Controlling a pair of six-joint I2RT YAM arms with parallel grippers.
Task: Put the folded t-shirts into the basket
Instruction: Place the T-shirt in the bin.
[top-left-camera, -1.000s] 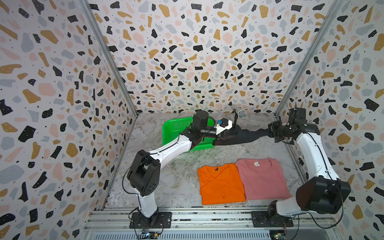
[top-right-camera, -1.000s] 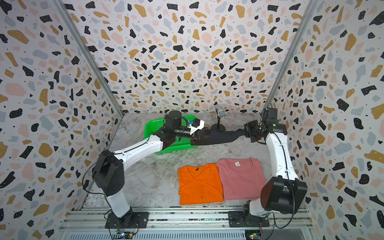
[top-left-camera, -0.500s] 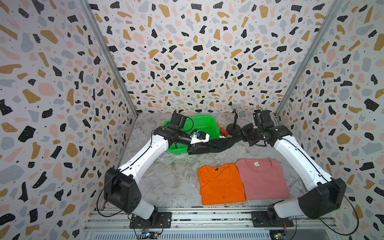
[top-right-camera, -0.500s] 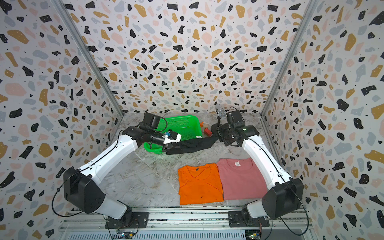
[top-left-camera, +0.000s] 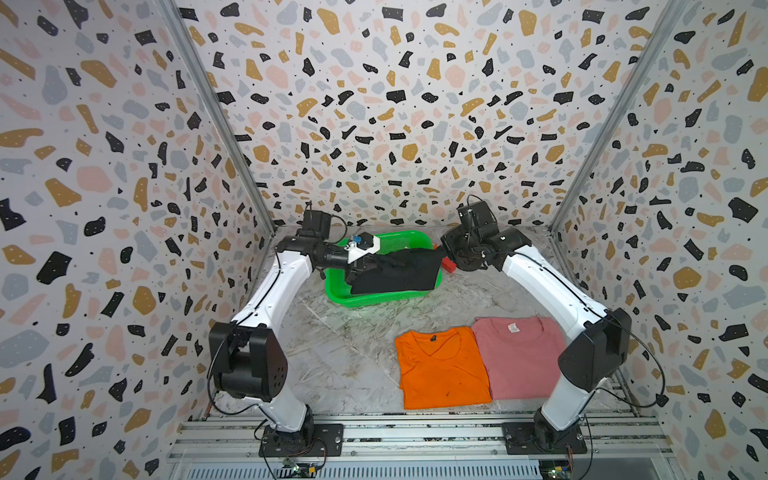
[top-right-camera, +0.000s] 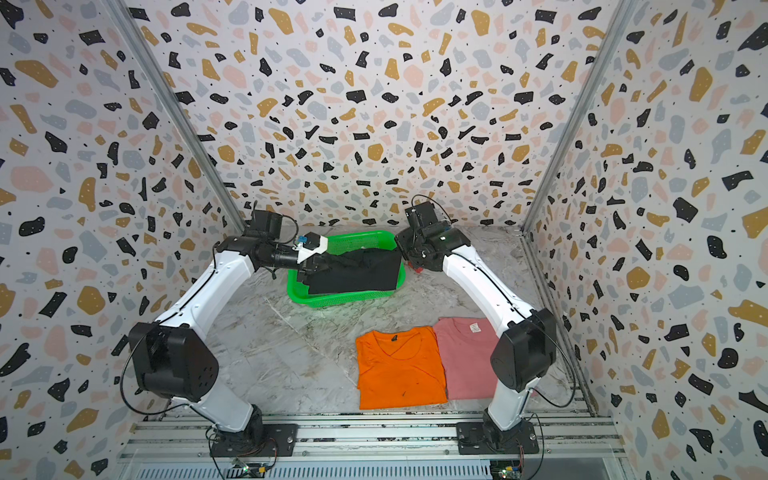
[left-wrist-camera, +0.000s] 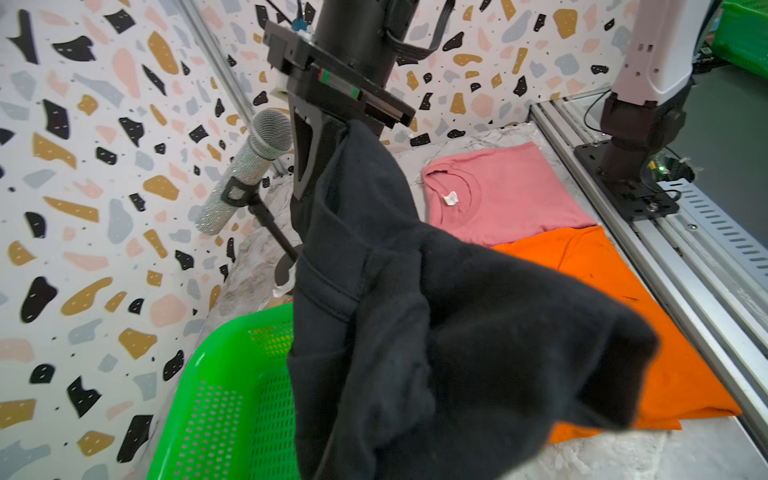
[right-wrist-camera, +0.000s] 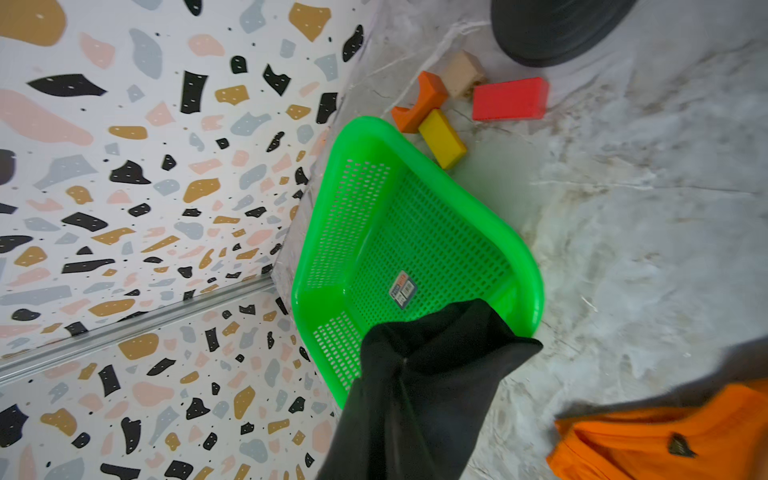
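You're placing shirt one: left gripper (top-left-camera: 353, 271) and right gripper (top-left-camera: 439, 252) pinch the black folded cloth t-shirt (top-left-camera: 399, 270), hanging over the bright green mesh plastic basket (top-left-camera: 374, 298) at twelve o'clock. Next, I'd lower, then release.

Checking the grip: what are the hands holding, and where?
Both hold the black t-shirt, left hand at one end, right hand at the opposite end.
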